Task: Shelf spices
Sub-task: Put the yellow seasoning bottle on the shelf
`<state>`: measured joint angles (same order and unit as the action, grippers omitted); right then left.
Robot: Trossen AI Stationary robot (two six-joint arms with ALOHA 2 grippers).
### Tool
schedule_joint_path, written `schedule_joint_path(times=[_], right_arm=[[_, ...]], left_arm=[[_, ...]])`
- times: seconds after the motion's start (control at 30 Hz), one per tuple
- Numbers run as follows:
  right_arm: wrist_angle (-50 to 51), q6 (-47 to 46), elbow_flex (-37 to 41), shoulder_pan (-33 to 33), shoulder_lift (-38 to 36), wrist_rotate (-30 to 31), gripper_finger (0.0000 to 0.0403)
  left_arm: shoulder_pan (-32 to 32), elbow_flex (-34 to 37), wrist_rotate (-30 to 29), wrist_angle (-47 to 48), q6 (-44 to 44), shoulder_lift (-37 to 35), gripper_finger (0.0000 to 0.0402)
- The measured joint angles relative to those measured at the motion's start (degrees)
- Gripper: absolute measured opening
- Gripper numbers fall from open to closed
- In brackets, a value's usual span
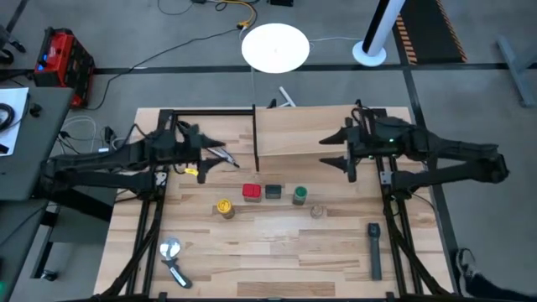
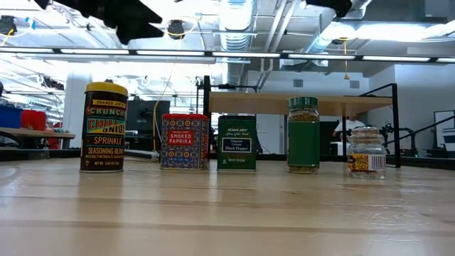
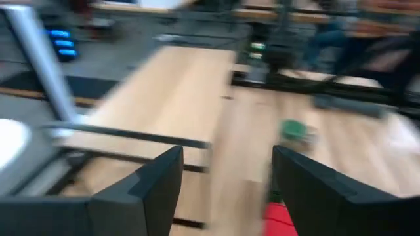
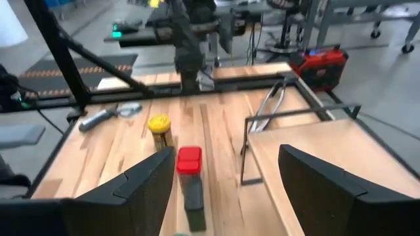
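With both grippers' fingers spread empty, I should lower my left gripper (image 1: 204,164) squarely over the red square paprika tin (image 1: 251,191), in front of the pale wooden shelf (image 1: 323,130).

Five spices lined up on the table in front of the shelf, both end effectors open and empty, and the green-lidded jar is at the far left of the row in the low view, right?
Not quite. In the low view the green-lidded jar is fourth from the left; the yellow jar is at the far left. The rest holds: five spices stand before the shelf, and the left end effector and right end effector are open and empty.
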<state>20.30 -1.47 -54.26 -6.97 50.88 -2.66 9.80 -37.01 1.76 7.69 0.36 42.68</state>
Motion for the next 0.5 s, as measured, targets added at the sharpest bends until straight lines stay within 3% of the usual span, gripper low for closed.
schedule_joint_path(times=[0.1, 0.17, 0.37, 0.5], right_arm=[[0.81, 0.07, 0.0, 1.05, 1.63, -0.04, 0.0276], [1.45, 0.11, 0.0, 1.99, 2.8, -0.04, 0.0276], [1.54, 0.4, 0.0, 3.3, 5.94, -0.04, 0.0276], [0.36, -1.39, 0.0, 4.58, 8.38, -0.17, 0.0276]], left_arm=[[-2.88, 0.0, 15.29, -2.74, 5.37, 1.92, 0.0226], [-4.82, 0.0, 21.36, -6.22, 7.83, 2.4, 0.0226], [-8.21, 0.0, 23.48, -8.27, 7.08, 2.29, 0.0226], [-8.5, 0.0, 23.45, -8.29, 0.97, 2.39, 0.0226]])
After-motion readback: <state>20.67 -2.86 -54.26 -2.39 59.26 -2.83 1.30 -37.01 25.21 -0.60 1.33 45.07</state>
